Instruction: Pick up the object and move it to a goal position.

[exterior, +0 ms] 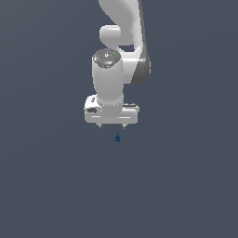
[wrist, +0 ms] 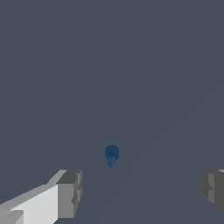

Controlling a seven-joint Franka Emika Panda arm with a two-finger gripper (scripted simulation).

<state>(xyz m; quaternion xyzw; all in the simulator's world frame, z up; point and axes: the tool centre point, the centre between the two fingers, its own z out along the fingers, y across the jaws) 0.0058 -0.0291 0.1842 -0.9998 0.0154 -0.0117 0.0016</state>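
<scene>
Below gripper [exterior: 111, 126]: object [exterior: 117, 137], tiny, blue, details blurred, untouched.
Fingers [wrist: 70, 192]: wide apart, cut off by wrist view's edge.
Writing: none legible.

The white arm comes down from the top of the exterior view, its upper link running almost straight down to a rounded joint with a dark grey band on the exterior view's right. Below that, the wrist [exterior: 108, 79] is a thick white cylinder with a grey cap, pointing down. It carries the gripper [exterior: 111, 125], whose wide, flat white body sits level. 2 short fingers [exterior: 99, 125] stick out beneath it, well apart, with nothing between them. In the wrist view the grey pads [wrist: 70, 194] stand far apart at opposite sides, spread wide.
</scene>
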